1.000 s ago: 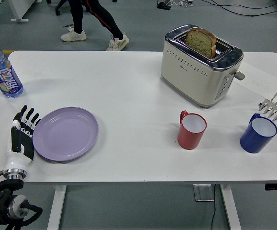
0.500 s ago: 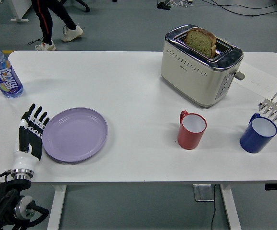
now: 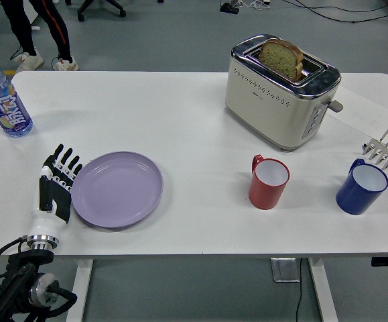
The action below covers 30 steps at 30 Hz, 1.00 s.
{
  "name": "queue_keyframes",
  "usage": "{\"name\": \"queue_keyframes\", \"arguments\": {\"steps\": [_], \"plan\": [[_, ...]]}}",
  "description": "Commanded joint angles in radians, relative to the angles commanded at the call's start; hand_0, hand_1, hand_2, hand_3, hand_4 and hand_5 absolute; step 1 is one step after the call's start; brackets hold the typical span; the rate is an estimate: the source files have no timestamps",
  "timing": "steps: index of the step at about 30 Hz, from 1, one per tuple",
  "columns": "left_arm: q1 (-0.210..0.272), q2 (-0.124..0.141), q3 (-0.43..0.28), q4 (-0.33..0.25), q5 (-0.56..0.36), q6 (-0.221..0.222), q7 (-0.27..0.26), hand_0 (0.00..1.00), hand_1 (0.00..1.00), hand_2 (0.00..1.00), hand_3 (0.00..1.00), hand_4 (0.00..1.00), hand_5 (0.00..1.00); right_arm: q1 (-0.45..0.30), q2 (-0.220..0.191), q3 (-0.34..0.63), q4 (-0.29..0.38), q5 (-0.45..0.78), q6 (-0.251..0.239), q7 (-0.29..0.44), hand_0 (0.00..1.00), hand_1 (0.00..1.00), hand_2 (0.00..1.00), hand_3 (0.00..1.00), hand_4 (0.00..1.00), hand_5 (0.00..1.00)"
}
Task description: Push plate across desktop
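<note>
One left hand (image 3: pixel 55 190), fingers straight and apart, touches the purple plate (image 3: pixel 118 189); its arm is cropped.

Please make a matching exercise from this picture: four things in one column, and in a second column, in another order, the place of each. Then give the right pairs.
Things:
1. bottle
2. plate
3. bread
4. blue mug

Places:
A. in the toaster
B. at the table's far left edge
C. right of the red mug
D. beside the left hand

Pairs: 1-B, 2-D, 3-A, 4-C
</note>
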Motion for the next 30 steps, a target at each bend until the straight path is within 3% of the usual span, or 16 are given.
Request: {"name": "queue_keyframes", "arguments": {"steps": [30], "plan": [[-0.021,-0.003,0.124,-0.006,-0.036,0.002,-0.007,0.895,0.923,0.961,0.974,0.495,0.998,0.001,-0.001,0.001,0.0,-0.007,0.002,0.0,0.627,0.57,0.662,0.611,0.171,0.31]]}}
